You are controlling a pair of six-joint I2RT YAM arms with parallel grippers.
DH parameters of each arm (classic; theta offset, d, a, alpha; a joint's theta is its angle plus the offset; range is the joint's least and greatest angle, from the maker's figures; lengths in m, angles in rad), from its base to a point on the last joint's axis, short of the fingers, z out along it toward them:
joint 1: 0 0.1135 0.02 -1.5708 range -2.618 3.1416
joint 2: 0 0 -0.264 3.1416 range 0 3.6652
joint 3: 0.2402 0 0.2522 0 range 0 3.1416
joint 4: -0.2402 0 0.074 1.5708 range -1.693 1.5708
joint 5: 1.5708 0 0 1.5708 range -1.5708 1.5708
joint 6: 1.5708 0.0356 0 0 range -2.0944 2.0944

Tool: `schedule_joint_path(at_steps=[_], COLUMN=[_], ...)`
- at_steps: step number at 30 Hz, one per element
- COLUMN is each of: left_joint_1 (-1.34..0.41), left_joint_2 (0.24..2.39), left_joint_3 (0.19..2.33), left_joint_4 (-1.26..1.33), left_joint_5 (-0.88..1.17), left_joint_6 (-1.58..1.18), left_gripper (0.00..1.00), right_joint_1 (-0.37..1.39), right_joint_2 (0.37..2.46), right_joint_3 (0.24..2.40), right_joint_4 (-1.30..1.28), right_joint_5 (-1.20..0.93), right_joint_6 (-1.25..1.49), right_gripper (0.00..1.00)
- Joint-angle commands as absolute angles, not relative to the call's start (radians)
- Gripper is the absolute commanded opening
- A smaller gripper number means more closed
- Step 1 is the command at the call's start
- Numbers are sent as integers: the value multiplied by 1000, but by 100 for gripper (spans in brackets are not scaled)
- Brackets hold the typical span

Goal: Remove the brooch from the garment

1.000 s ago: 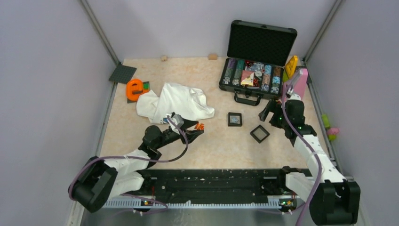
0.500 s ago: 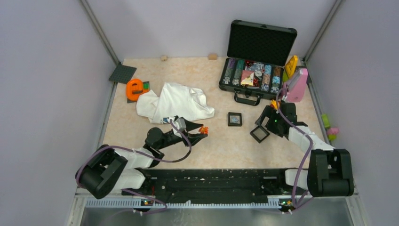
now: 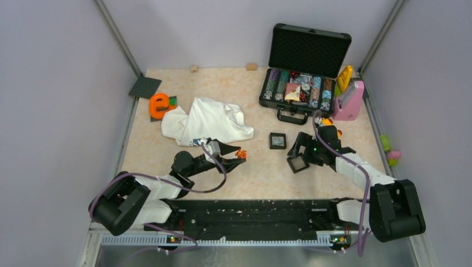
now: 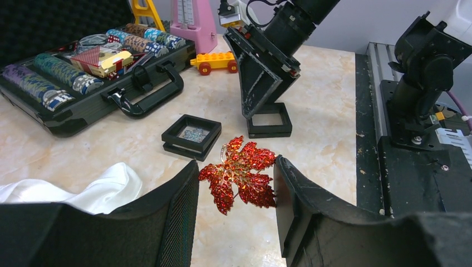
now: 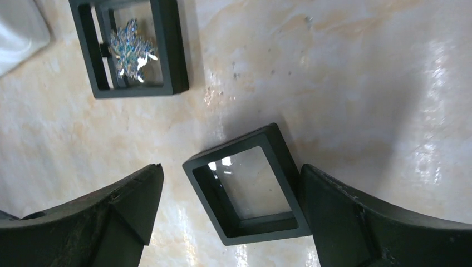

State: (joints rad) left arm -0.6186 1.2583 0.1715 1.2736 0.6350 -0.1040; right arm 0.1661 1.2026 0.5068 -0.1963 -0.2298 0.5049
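- Brooch (image 4: 239, 177): pinched in left hand (image 3: 236, 154), clear of garment (image 3: 209, 119), which lies apart behind that hand.
- Right hand (image 5: 231, 169): spread wide around empty frame box (image 5: 247, 186).
- Removal judged done; set-down on counter (image 3: 261, 172) pending.

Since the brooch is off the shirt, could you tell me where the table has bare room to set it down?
Bare tabletop lies between the brooch in the left end effector and the empty frame, and behind the shirt toward the back wall. It is crowded around the chip case.
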Motion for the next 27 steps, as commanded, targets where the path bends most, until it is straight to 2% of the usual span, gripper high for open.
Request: schedule_joint_path(at_steps=[1,16,27], left_joint_1=[-625,-627,-628], left_joint_2=[1230,1197,1193], left_joint_3=[161,176,180], left_joint_4=[1296,1186,1164], left_joint_5=[633,610,605], left_joint_6=[-87,-49,-41], left_gripper=[45,46,46], right_joint_1=[238,456,509], right_joint_2=[1151,1233,1278], right_joint_3=[494,618,664], right_joint_4=[-254,-404,-437], right_joint_5=[-138,73,149], right_joint_6=[515,457,458], right_gripper=[96,96,80])
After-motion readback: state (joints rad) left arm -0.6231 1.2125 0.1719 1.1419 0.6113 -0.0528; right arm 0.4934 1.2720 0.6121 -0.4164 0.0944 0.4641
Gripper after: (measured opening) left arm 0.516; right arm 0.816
